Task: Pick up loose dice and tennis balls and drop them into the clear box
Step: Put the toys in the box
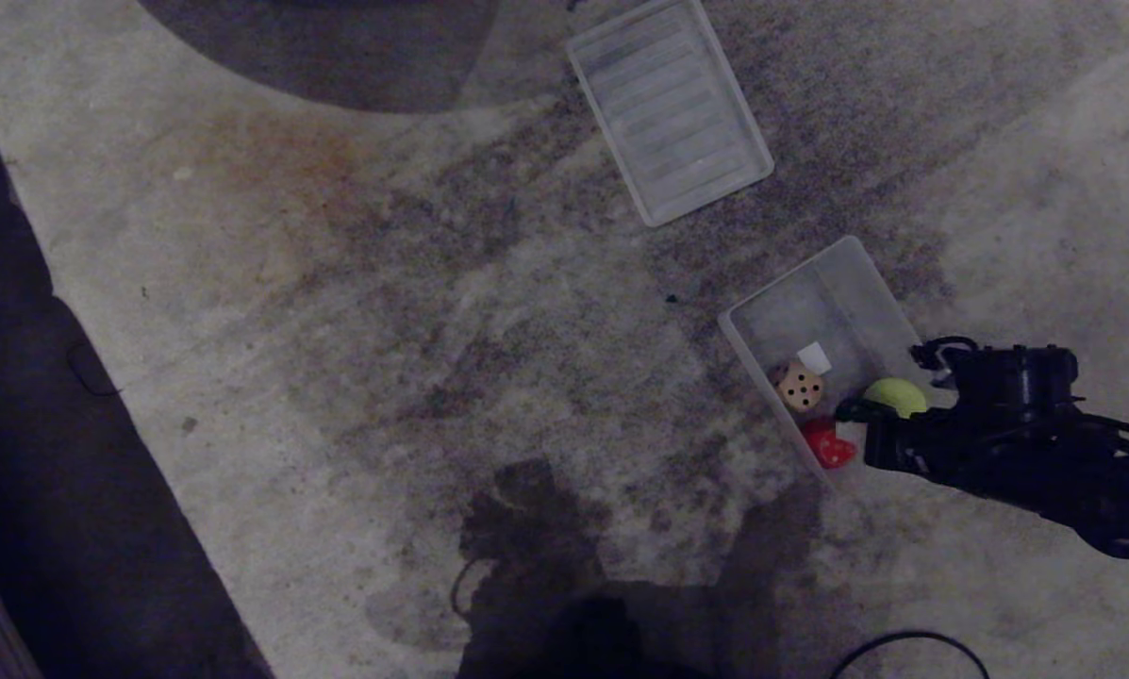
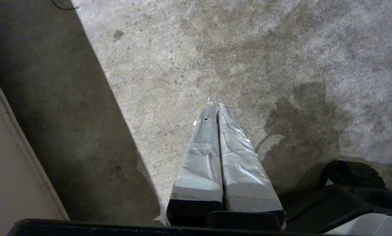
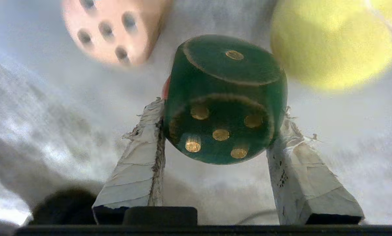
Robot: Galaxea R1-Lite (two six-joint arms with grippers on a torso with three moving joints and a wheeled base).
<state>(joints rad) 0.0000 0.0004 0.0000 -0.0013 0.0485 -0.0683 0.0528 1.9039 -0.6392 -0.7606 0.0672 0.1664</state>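
Note:
The clear box (image 1: 838, 292) lies on the carpet at the right. Inside it are a beige die (image 1: 799, 385), a red die (image 1: 828, 445) and a tennis ball (image 1: 894, 396). My right gripper (image 1: 861, 420) hangs over the near end of the box. In the right wrist view, that gripper (image 3: 221, 108) is shut on a dark green die (image 3: 225, 98) with gold pips, held between its taped fingers (image 3: 140, 157). Beyond it show the beige die (image 3: 115, 29) and the tennis ball (image 3: 333, 42). My left gripper (image 2: 214, 105) stays parked over bare carpet, shut with nothing in it.
A flat ribbed translucent lid (image 1: 670, 108) lies further back, beyond the box. A small white square (image 1: 814, 356) sits inside the box. A dark floor strip (image 1: 55, 471) borders the carpet at the left, and a black cable (image 1: 904, 646) loops at the near right.

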